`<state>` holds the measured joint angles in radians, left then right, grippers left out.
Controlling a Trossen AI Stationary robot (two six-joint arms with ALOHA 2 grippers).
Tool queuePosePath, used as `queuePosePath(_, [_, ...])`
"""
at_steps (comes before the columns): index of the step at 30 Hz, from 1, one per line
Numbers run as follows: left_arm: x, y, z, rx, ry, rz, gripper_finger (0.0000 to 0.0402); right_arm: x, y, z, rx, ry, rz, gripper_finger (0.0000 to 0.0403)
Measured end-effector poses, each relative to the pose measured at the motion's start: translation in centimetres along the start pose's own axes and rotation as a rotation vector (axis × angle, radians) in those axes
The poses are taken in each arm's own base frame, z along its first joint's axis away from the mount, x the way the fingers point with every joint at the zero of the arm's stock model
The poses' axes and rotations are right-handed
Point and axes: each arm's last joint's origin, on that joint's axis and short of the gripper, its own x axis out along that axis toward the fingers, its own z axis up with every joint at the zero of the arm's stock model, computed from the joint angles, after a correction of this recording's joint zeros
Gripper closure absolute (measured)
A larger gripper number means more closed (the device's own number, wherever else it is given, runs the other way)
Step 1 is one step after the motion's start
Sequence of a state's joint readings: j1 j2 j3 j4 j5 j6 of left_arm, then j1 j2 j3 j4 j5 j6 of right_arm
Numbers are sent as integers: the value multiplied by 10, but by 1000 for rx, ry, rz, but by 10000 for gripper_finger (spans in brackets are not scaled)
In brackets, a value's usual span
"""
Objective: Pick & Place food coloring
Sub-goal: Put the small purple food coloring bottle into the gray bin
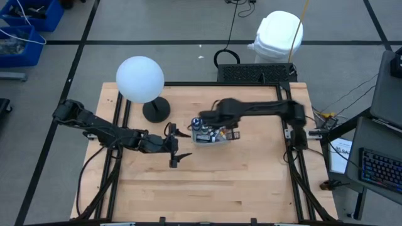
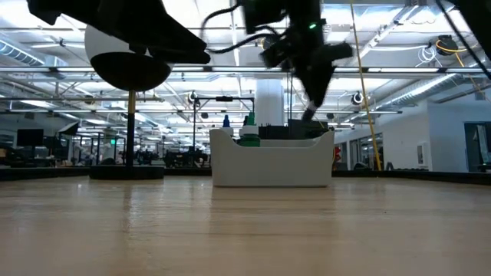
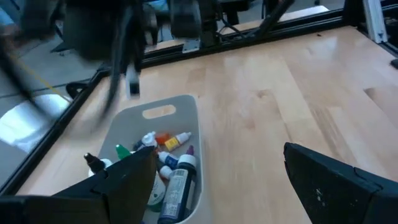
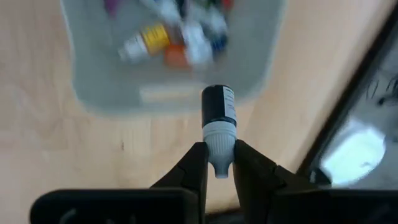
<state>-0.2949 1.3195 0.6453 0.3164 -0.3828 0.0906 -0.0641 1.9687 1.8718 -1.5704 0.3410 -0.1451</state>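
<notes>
A pale rectangular tray (image 1: 213, 136) stands mid-table and holds several small white-capped bottles (image 3: 168, 146) with coloured bodies, lying in a heap. My right gripper (image 4: 217, 165) hovers above the tray's right end, shut on one small dark-bodied bottle (image 4: 218, 112) with a white cap. My left gripper (image 1: 179, 145) is open, just left of the tray and above the table. In its wrist view the left finger partly hides the tray (image 3: 118, 124). The low view shows the tray's side wall (image 2: 272, 165) with bottle tops above the rim. My right gripper pinches the bottle's white cap (image 4: 217, 140) between its two fingers, coming from above and pointing down. The dark body hangs below the fingers, upright and lifted clear, over the tray's end with the handle slot (image 4: 165, 93).
A lamp with a white globe (image 1: 139, 78) on a round black base (image 1: 156, 111) stands left of the tray, toward the far edge. A black frame rail (image 1: 292, 135) runs along the table's right side. Bare wood (image 1: 207, 188) lies toward the near edge.
</notes>
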Motion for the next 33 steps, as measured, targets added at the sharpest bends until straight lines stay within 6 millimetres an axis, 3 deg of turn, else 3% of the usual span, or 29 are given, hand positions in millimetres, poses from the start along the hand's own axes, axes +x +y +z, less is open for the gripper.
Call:
queuePosePath(5, [-1, -2, -4, 20, 36, -26, 50, -2, 13, 31, -182, -12, -76, 353])
queuePosePath(13, [-3, -7, -9, 47, 84, -47, 50, -3, 42, 41, -652, 44, -357, 353])
queuePosePath(22, [-11, -14, -6, 48, 83, -82, 50, 36, 55, 48, -826, 197, -574, 353])
queuePosePath(26, [-11, -14, -8, 56, 99, -80, 50, 55, 57, 46, -885, 255, -590, 357])
queuePosePath(33, [-10, -13, -8, 69, 94, -75, 50, 63, 61, 49, -923, 217, -546, 359])
